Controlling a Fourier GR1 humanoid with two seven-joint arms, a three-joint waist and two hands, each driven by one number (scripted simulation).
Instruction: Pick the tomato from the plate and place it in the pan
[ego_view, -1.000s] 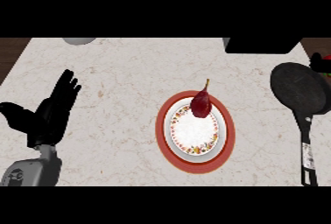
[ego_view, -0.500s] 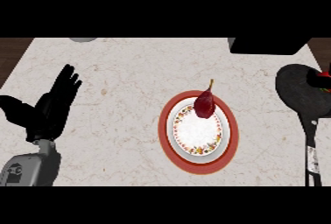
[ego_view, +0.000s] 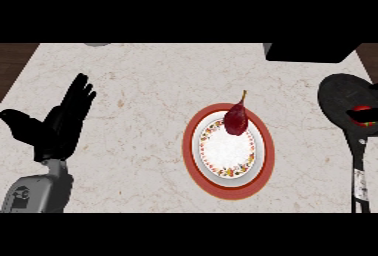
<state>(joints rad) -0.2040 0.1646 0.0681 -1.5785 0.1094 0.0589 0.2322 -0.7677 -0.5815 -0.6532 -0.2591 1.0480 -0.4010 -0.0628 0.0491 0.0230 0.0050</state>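
Layout on the pale marbled desk (ego_view: 148, 75). The round red-rimmed patterned plate (ego_view: 229, 177) lies near the middle. The dark red, stemmed pear (ego_view: 236, 119) rests on the plate's far edge, its stem pointing away from the robot. The black round frying pan (ego_view: 345, 100) lies well to the plate's right, its handle running toward the near edge. A black box-like object (ego_view: 306, 51) sits at the far right corner. The left hand (ego_view: 59, 125) rests at the left, fingers up.

Dark red fruit (ego_view: 236, 119) on plate (ego_view: 221, 172), pan (ego_view: 345, 100) right
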